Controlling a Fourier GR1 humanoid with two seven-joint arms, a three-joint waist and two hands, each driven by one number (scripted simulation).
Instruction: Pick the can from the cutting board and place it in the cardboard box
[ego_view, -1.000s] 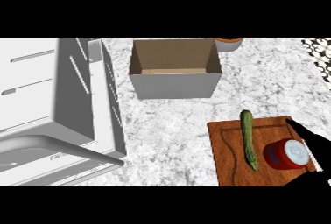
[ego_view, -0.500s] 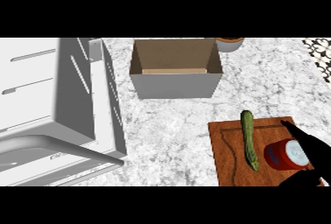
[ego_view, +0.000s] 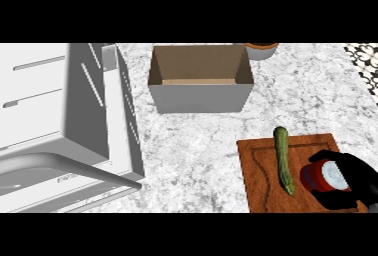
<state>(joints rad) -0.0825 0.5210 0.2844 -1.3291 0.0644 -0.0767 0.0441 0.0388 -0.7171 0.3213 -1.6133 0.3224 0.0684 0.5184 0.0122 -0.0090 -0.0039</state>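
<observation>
1. Now closes further round the can (ego_view: 322, 176): right robot hand (ego_view: 353, 180), fingers curled about it.
2. Stands on the cutting board (ego_view: 260, 170), beside a cucumber (ego_view: 283, 159).
3. Sits well apart: cardboard box (ego_view: 201, 79).

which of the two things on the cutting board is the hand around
The red can, at the cutting board's right side; the right hand curls round it. The long green cucumber beside it lies untouched.
</observation>
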